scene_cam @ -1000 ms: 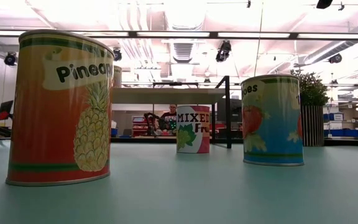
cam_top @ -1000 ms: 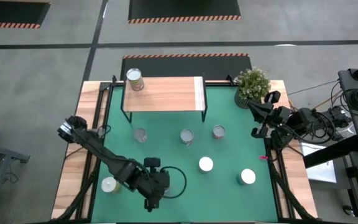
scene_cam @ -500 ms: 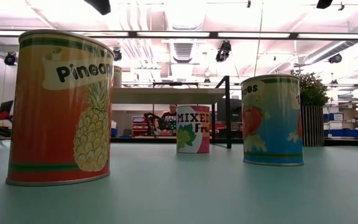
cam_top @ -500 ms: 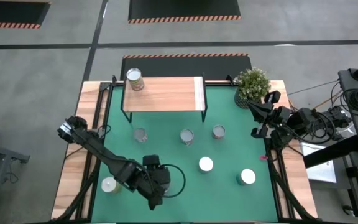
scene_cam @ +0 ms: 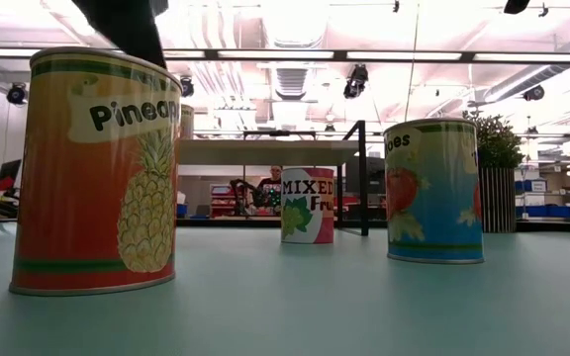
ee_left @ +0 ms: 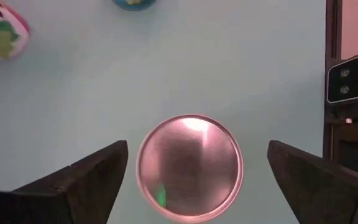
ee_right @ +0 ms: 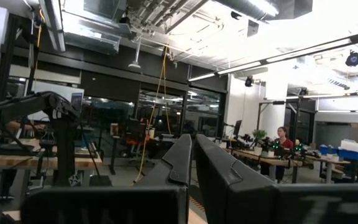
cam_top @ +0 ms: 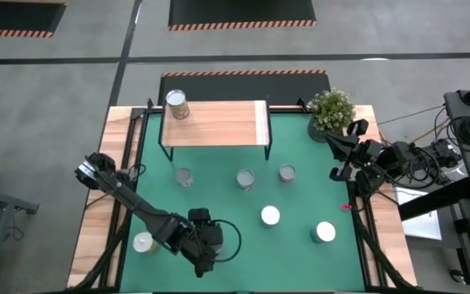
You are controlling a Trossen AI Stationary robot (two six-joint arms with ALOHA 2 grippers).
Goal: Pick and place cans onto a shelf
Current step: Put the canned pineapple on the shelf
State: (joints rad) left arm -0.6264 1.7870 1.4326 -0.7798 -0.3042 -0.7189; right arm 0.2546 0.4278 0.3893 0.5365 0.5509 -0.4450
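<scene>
The left gripper (ee_left: 191, 171) is seen spread wide, its two fingers (ee_left: 86, 177) standing on either side of a can (ee_left: 189, 167) that lies upright on the green mat (ee_left: 260, 81) near the table's front-left edge; neither finger appears to touch it yet. Nothing is held. The right gripper (ee_right: 191, 163) is closed and empty, parked above the table's right edge beside the plant (cam_top: 331, 110).

The can is judged rigid and smooth-walled, moderately heavy if full, and apt to slip on its slick label. It is best taken across its round wall, below the rim, with the fingers square to the axis so that it is not tipped.

From above, that can is hidden under the left arm, but the whole layout is given: one can (cam_top: 176, 104) already on the shelf (cam_top: 219, 122), five more open on the mat, and a white-topped one (cam_top: 143, 242) close beside the arm. Only the wrist camera shows the silvery lid centred between the fingers. The low camera alone gives the labels: pineapple (scene_cam: 97, 173), mixed fruit (scene_cam: 307, 205) and a tomato can (scene_cam: 433, 193). Only a dark part of an arm is seen at its top edge.
</scene>
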